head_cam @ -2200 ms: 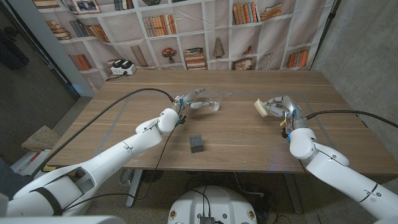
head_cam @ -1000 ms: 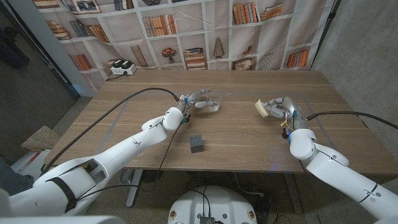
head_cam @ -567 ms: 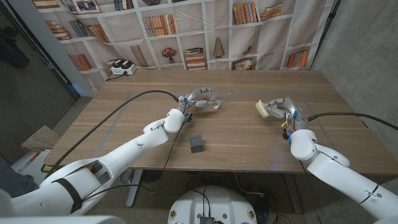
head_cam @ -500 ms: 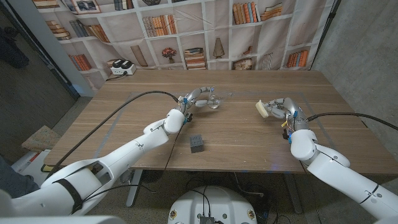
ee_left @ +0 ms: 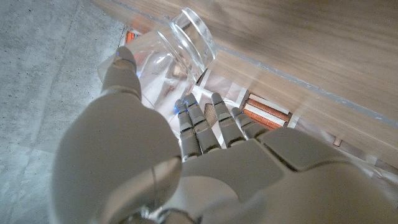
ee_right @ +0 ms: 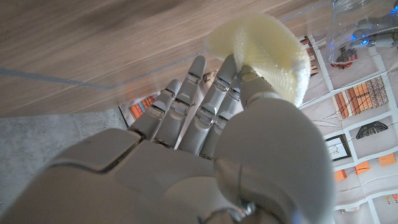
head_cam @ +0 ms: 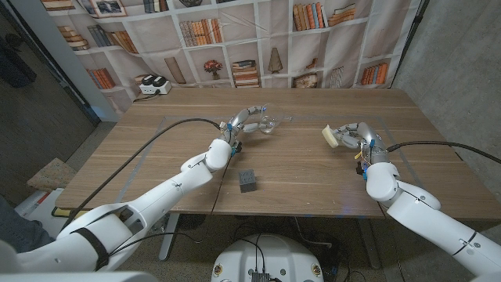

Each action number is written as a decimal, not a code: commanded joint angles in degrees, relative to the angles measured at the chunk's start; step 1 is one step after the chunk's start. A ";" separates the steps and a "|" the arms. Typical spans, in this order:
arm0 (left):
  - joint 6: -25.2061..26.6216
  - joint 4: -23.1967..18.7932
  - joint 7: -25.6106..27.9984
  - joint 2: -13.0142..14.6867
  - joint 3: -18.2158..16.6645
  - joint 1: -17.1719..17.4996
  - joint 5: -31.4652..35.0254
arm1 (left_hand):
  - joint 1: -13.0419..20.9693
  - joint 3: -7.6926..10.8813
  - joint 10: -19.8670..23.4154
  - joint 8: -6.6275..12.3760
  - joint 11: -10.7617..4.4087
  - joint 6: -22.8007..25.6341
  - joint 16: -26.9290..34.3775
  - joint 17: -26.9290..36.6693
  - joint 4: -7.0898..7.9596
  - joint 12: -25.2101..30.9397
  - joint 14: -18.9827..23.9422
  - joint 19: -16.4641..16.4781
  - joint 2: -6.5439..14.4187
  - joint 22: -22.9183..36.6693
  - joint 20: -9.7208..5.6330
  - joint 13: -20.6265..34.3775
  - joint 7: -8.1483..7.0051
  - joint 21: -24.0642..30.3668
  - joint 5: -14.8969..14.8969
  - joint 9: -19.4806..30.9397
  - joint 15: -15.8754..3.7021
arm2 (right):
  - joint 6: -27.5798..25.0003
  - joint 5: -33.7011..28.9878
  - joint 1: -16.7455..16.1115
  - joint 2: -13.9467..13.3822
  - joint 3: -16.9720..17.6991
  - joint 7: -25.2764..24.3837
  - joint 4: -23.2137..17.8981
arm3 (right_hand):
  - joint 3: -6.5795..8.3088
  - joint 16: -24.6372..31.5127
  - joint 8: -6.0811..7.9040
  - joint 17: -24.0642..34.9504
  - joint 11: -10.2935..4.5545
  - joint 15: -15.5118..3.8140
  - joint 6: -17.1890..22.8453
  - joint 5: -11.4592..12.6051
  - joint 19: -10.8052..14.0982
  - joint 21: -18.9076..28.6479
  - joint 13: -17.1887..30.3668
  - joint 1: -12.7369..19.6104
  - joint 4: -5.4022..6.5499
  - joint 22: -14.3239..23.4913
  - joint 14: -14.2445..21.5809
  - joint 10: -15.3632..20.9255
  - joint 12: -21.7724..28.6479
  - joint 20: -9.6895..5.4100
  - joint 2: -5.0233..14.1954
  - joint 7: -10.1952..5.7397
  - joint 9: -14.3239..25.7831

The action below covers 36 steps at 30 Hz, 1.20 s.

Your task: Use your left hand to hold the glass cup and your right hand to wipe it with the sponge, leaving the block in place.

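Near the far edge of the table (head_cam: 156,149), a bit to the left of its middle, the left hand (head_cam: 246,121) holds the glass cup (head_cam: 268,123). In the left wrist view the fingers (ee_left: 205,121) and thumb wrap around the clear cup (ee_left: 177,46), and the cup looks lifted and tilted, with its thick bottom pointing away from the palm. I cannot tell for sure if any part of it touches the wood. Toward the right side of the table, the right hand (head_cam: 351,135) pinches the sponge (head_cam: 329,135). In the right wrist view the pale yellow sponge (ee_right: 264,50) sits squeezed between the thumb and the fingertips (ee_right: 230,62), and the cup (ee_right: 360,28) shows off in the distance. So the two grabbing jobs look done: the cup is in the left hand and the sponge is in the right. The wiping is not done yet, because the sponge and the cup are well apart, with bare wood between them. The hands need to come together so the sponge can rub the glass. The small dark block (head_cam: 248,180) sits alone nearer the front edge, around the middle, with no hand touching it, which is just what the job asks for.
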 commanded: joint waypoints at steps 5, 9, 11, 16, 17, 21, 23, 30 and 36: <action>-4.40 -0.66 -1.07 -0.92 -2.74 1.59 -6.12 | 4.32 1.35 8.63 4.07 -2.75 12.70 0.89 0.08 1.23 -0.09 4.76 2.89 3.07 0.06 -1.89 0.38 -2.27 0.88 -1.85 0.19 -8.22 | 1.19 -0.19 0.18 0.12 -0.30 0.01 -0.11 | -0.07 -0.22 0.15 0.15 0.08 -4.96 1.79 0.36 0.54 0.09 0.13 0.03 0.04 0.07 0.36 0.38 0.17 -1.69 0.63 -1.55 0.16; -5.51 -1.34 -3.29 -0.93 -3.60 2.02 -8.78 | 4.60 1.43 9.67 4.21 -2.84 13.54 0.86 0.09 1.31 -0.24 5.71 3.16 3.15 0.07 -2.00 0.41 -2.41 0.82 -2.28 0.17 -8.42 | 1.83 -0.18 0.16 0.38 -0.27 -0.12 -0.23 | -0.07 -0.22 0.14 0.15 0.10 -5.05 1.79 0.37 0.55 0.08 0.16 0.10 -0.02 0.07 0.38 0.41 0.17 -1.67 0.61 -1.54 0.16; -5.90 -1.76 -4.41 -0.96 -4.00 2.26 -10.08 | 4.61 1.44 10.00 4.25 -2.81 13.76 0.85 0.10 1.38 -0.26 5.92 3.27 3.19 0.07 -1.92 0.42 -2.31 0.82 -2.40 0.16 -8.46 | 2.38 -0.21 0.14 0.50 -0.28 -0.19 -0.29 | -0.10 -0.20 0.13 0.17 0.10 -5.08 1.80 0.36 0.55 0.08 0.18 0.12 -0.04 0.07 0.42 0.43 0.17 -1.67 0.58 -1.54 0.16; -6.42 -3.36 -5.74 -0.94 -4.71 3.09 -11.78 | 4.66 1.43 10.30 4.24 -2.81 14.03 0.79 0.11 1.46 -0.46 6.33 3.49 3.18 0.08 -1.82 0.44 -2.16 0.81 -2.64 0.15 -8.48 | 4.55 0.52 -0.05 1.57 0.08 -0.54 -0.37 | -0.10 -0.20 0.14 0.18 0.11 -5.12 1.86 0.37 0.56 0.06 0.23 0.17 -0.07 0.07 0.45 0.51 0.20 -1.67 0.58 -1.52 0.16; -6.55 -3.65 -5.95 -0.95 -4.83 3.24 -12.05 | 4.69 1.44 10.57 4.31 -2.81 14.32 0.79 0.11 1.50 -0.48 6.56 3.52 3.21 0.08 -1.81 0.45 -2.03 0.79 -2.73 0.15 -8.46 | 4.80 0.47 0.01 1.74 0.04 -0.62 -0.46 | -0.09 -0.20 0.16 0.18 0.11 -5.06 1.92 0.38 0.56 0.06 0.24 0.14 -0.03 0.07 0.48 0.52 0.20 -1.66 0.63 -1.51 0.16; -6.41 -5.31 -6.96 -0.75 -5.31 3.87 -13.13 | 4.83 1.50 11.27 4.45 -2.80 15.02 0.75 0.12 1.58 -0.59 7.11 3.73 3.30 0.08 -1.73 0.48 -1.87 0.76 -3.00 0.13 -8.54 | 5.29 -0.02 0.59 2.59 -0.39 -1.07 -0.74 | -0.13 -0.12 0.17 0.22 0.11 -5.08 1.97 0.37 0.59 0.06 0.26 0.16 -0.04 0.07 0.63 0.56 0.20 -1.66 0.62 -1.50 0.17; -6.34 -6.12 -7.71 -0.58 -5.52 4.15 -13.78 | 4.91 1.53 11.49 4.47 -2.83 15.24 0.72 0.12 1.60 -0.65 7.33 3.88 3.33 0.08 -1.79 0.49 -1.87 0.77 -3.11 0.13 -8.54 | 5.55 -0.26 1.00 3.03 -0.63 -1.22 -0.81 | -0.13 -0.12 0.16 0.22 0.11 -5.07 1.98 0.37 0.58 0.05 0.28 0.17 -0.04 0.07 0.65 0.60 0.22 -1.65 0.63 -1.50 0.17; -7.49 -7.34 -8.70 -0.54 -6.24 5.29 -15.15 | 5.17 1.64 12.60 4.49 -2.88 15.92 0.56 0.11 1.68 -0.81 8.12 4.24 3.44 0.09 -1.53 0.53 -1.86 0.74 -3.51 0.09 -8.52 | 7.49 -0.82 2.32 4.53 -1.32 -1.54 -0.39 | -0.14 -0.11 0.12 0.22 0.10 -5.00 1.94 0.37 0.62 0.04 0.32 0.12 0.00 0.07 0.76 0.68 0.23 -1.69 0.66 -1.52 0.17; -7.93 -8.33 -10.45 -0.43 -6.95 6.52 -17.58 | 5.37 1.73 13.49 4.64 -2.86 16.81 0.48 0.13 1.73 -0.92 8.78 4.68 3.50 0.09 -1.48 0.55 -1.70 0.78 -3.80 0.06 -8.59 | 9.37 -0.15 3.82 5.98 -1.79 -0.87 0.92 | -0.18 -0.05 0.12 0.24 0.09 -4.96 1.96 0.35 0.62 0.03 0.37 0.07 0.04 0.07 0.92 0.77 0.27 -1.70 0.69 -1.51 0.17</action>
